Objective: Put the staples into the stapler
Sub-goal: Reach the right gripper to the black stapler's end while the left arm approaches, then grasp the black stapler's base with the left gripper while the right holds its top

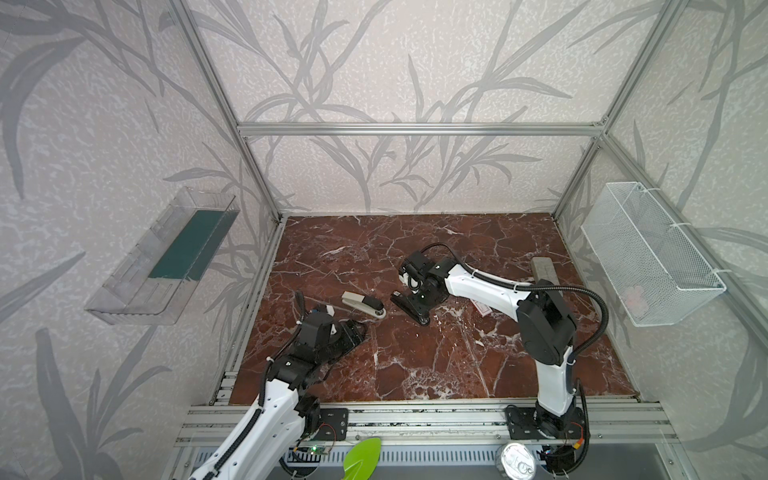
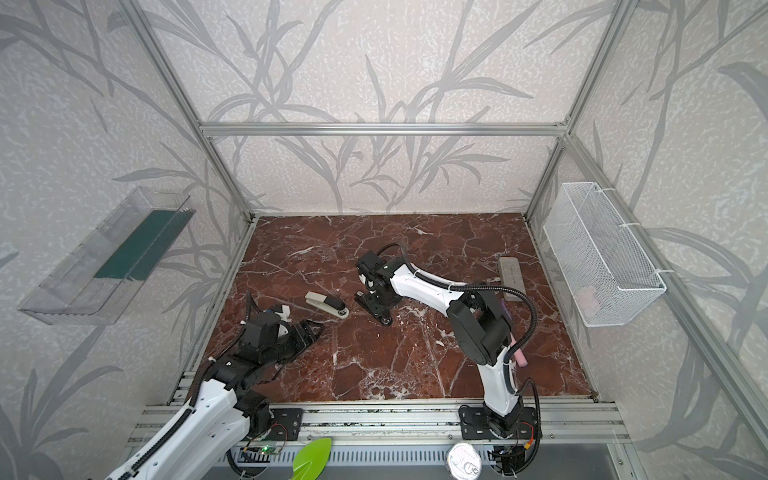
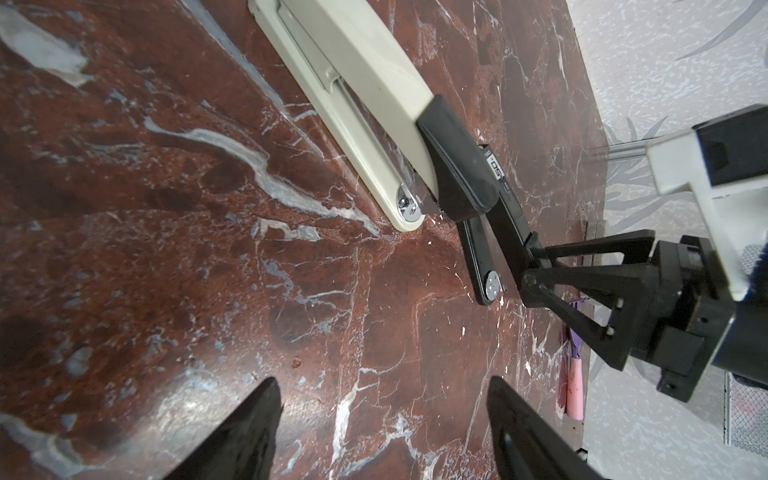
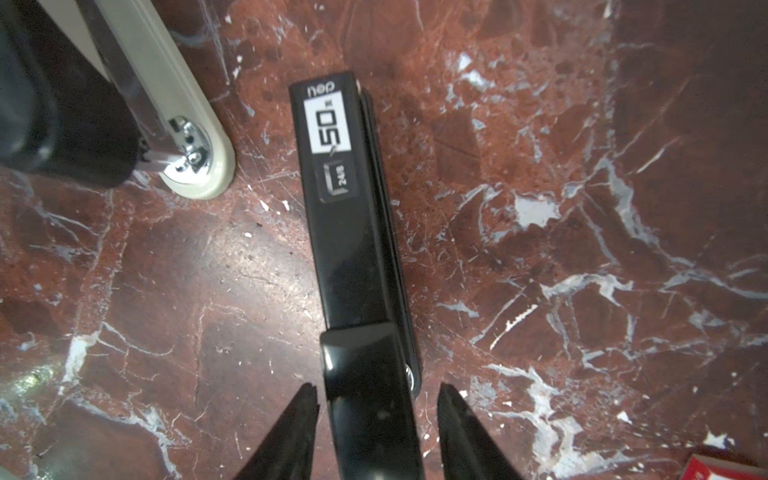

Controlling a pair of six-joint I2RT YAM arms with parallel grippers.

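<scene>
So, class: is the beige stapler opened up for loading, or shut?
Shut. The beige stapler has its top down along its base, with only a narrow gap at the front.

Marble table (image 1: pixel 415 374) bears beige stapler (image 1: pixel 362 304), black stapler (image 4: pixel 353 232), staples (image 4: pixel 731 469), grey block (image 1: pixel 545 270), pink stick (image 2: pixel 519 355).

- The staples box (image 4: pixel 725 468) is cut off by the lower right corner of the right wrist view; in a top view only a sliver of the box (image 1: pixel 482 308) is seen beside the right arm (image 1: pixel 482 286).
- The pink-and-purple stick (image 2: pixel 520 358) is largely covered by that arm, right of centre.
- The front of the black stapler (image 4: pixel 353 232) is cut off by the lower edge; whether it is touched by the right gripper (image 4: pixel 378 386) cannot be told.
- The beige stapler (image 3: pixel 357 83) is cropped by the upper edge.
- The pale thing (image 1: pixel 636 296) in the wire basket (image 1: pixel 665 249) is too blurred to be identified.
</scene>
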